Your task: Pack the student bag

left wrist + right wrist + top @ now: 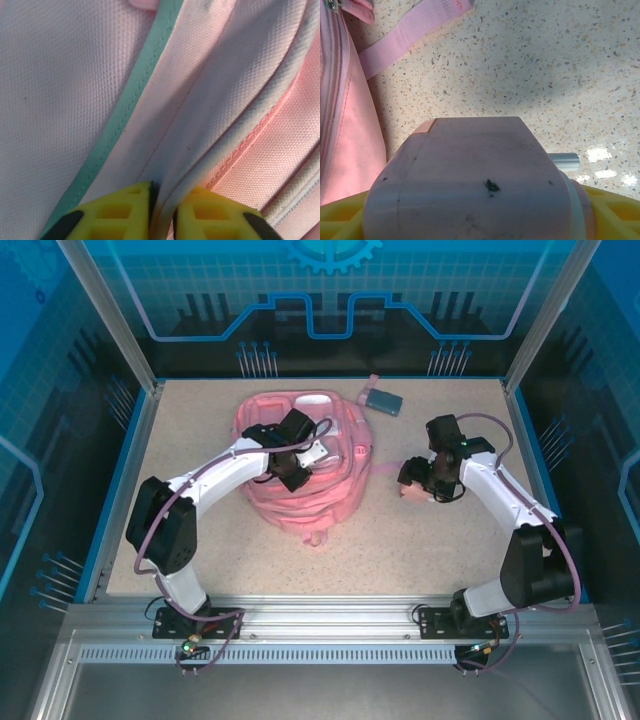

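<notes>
L fingers [125, 217] are pinching narrow on a seam [167, 187] of the big pink fabric backpack [300, 508], frame ctr. R fingers [612, 212] are gripping a pale pink box [470, 185]. Best bet: pinching firm, lifting slow.

Speckled table [420, 550]: student bag [310, 502], blue book [384, 401]

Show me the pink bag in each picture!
Top view: student bag in the middle of the speckled table.
Left wrist view: pink fabric just ahead of the left pincer.
Right wrist view: along the left edge.
Shared landmark: that table, top and right wrist views.
</notes>
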Tool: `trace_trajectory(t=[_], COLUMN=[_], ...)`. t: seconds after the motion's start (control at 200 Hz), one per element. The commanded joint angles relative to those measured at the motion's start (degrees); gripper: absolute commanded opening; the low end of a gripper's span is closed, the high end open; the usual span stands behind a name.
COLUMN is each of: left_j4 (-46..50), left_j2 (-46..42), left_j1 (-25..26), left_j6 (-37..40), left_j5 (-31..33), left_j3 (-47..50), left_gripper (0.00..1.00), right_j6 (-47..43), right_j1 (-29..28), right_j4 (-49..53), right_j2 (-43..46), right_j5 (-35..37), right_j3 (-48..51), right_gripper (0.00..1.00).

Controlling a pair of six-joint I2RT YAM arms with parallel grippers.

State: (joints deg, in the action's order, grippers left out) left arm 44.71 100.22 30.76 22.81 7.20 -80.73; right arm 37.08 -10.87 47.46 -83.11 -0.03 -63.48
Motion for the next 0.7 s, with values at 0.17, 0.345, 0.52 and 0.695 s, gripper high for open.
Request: trace_trajectory(t=[0.17, 0.345, 0.52, 0.695], left_j4=[-6.46, -5.96, -1.55, 0.79], left_j2=[-12.74, -17.39, -15.12, -13.22], left_j1=[-0.27, -0.29, -0.27, -0.27], left_j6=[-3.60, -8.58, -13.56, -17.28], left_j5=[4.81, 4.40, 4.45, 2.82], left_j3=[-2.61, -8.38, -16.87, -22.37], left_gripper=[0.00, 0.00, 0.00, 0.00], right_j6=[-4.44, -9.43, -13.91, -18.82], right_j1=[-3.19, -8.31, -15.36, -22.86], right_j4=[-0.24, -2.48, -5.15, -7.18], right_j2=[6.33, 10.82, 11.90, 9.12], right_j5=[-0.92, -1.28, -2.03, -2.06], right_j3=[-3.16, -7.14, -13.06, -19.03], right_gripper=[0.71, 0.70, 0.70, 0.69])
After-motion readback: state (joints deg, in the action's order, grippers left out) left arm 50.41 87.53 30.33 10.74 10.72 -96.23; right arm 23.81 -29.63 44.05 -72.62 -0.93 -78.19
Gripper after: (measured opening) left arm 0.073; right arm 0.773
